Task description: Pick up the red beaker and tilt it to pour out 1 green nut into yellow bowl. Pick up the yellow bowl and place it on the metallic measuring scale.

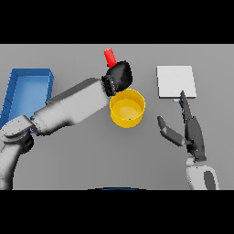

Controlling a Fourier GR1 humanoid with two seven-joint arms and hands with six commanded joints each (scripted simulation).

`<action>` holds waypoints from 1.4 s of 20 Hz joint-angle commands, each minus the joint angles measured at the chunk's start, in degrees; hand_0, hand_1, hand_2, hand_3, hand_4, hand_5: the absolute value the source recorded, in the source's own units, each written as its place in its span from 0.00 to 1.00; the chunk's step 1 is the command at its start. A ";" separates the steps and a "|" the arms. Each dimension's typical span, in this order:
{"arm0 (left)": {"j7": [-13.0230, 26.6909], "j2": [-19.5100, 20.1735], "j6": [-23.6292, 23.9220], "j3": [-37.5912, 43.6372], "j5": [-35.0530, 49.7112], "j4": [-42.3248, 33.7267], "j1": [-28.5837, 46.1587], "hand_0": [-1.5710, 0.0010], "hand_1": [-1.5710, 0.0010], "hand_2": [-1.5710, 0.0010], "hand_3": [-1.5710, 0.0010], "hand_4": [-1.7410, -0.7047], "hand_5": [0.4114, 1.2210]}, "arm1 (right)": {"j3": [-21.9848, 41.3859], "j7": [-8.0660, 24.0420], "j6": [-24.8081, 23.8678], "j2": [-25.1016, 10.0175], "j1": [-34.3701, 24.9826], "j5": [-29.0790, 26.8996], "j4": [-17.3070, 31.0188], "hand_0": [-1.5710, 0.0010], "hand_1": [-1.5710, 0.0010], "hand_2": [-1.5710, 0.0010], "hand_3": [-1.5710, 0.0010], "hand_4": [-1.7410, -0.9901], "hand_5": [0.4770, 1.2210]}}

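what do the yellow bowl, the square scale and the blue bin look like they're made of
The round yellow bowl looks like smooth plastic: uniform colour, soft sheen, thin wall. The flat square pale grey measuring scale reads as matte brushed metal, though its plain surface could equally be painted plastic. The rectangular blue bin seems moulded plastic, even-coloured, with thin upright walls.

The left arm is a thick light-grey cylindrical forearm with a darker grey rounded elbow joint, ending in a bulky black left hand [119,74] behind a ribbed black cuff. The slender dark-grey right hand [194,137] sits on a white-and-grey wrist.
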 commanded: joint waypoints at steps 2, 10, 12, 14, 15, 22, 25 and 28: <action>-0.96 -0.58 0.68 -2.23 -1.30 1.11 -1.53 0.00 0.00 0.00 0.00 0.01 1.00 | -0.55 0.06 -0.25 -0.73 0.08 0.26 0.20 1.00 1.00 1.00 1.00 0.77 0.20; -1.29 -3.63 1.06 -9.49 -4.29 3.63 -6.14 0.00 0.00 0.00 0.00 0.02 1.00 | -0.15 -0.56 -0.87 -0.43 0.53 1.26 0.51 1.00 1.00 1.00 1.00 0.79 0.21; -3.29 -2.96 1.55 -10.24 -3.87 4.01 -8.04 0.00 0.00 0.00 0.00 0.02 1.00 | -0.75 -1.05 -0.37 -0.64 0.28 -0.11 -0.06 1.00 1.00 1.00 1.00 0.78 0.21; -4.60 -2.44 1.94 -10.11 -3.44 6.34 -11.68 0.00 0.00 0.00 0.00 0.02 1.00 | -0.08 -1.25 -0.21 0.15 0.15 0.01 0.72 1.00 1.00 1.00 1.00 0.78 0.22; -4.37 -2.12 2.38 -9.85 -3.24 7.03 -13.35 0.00 0.00 0.00 0.00 0.02 1.00 | -0.10 -1.59 -0.14 0.17 0.05 -0.01 1.02 1.00 1.00 1.00 1.00 0.79 0.22; -2.79 3.87 7.82 0.51 6.63 20.31 -25.01 0.00 0.00 0.00 0.13 0.01 1.00 | 0.50 -2.58 0.40 0.03 0.33 0.10 0.45 1.00 1.00 1.00 1.00 0.77 0.25; 0.75 6.69 8.06 11.48 18.69 27.13 -26.66 0.00 0.00 0.00 0.07 0.01 1.00 | 0.53 -1.31 -1.30 0.04 -1.20 2.04 1.36 1.00 1.00 1.00 1.00 0.79 0.22; 4.66 10.99 9.80 21.74 31.19 32.43 -26.10 0.00 0.00 0.00 0.11 0.00 1.00 | 0.89 -1.78 -1.49 -0.34 -1.60 3.03 1.89 1.00 1.00 1.00 1.00 0.80 0.21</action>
